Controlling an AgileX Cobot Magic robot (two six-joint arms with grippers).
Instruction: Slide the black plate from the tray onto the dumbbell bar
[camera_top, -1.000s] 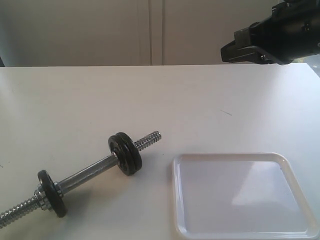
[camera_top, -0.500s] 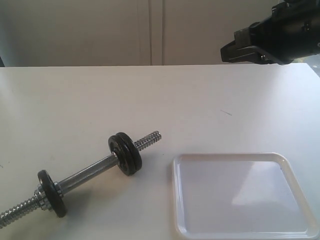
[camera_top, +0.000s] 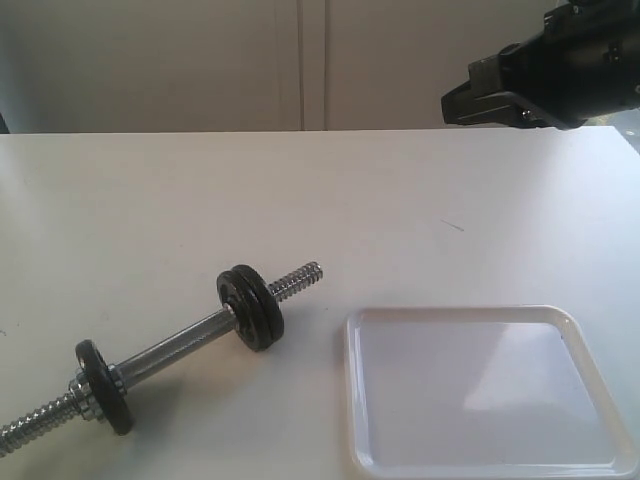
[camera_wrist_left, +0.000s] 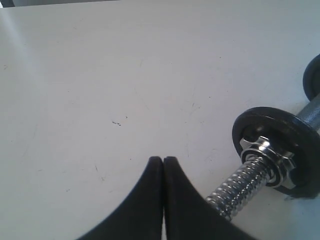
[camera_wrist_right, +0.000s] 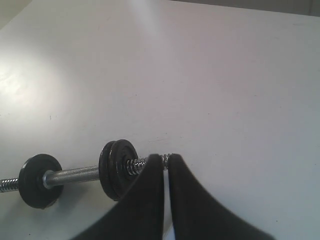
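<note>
The tray (camera_top: 352, 400) lies bare and nothing has shifted this past second. The black plate (camera_top: 255, 305) looks already threaded on the dumbbell bar (camera_top: 180, 345) — the job seems done. The left gripper (camera_wrist_left: 163, 160) is clenched empty by the bar's near end; the right gripper (camera_wrist_right: 166, 159) is clenched too, raised beyond.

Honestly, zero change here: versus a second ago the dumbbell bar (camera_top: 175, 347), tray (camera_top: 480, 400) and right arm (camera_top: 555, 70) haven't budged at all.

tray (camera_top: 348, 392): white | dumbbell bar (camera_top: 185, 345): chrome | discs (camera_top: 250, 305): black — seemingly matte | table (camera_top: 150, 200): white
</note>
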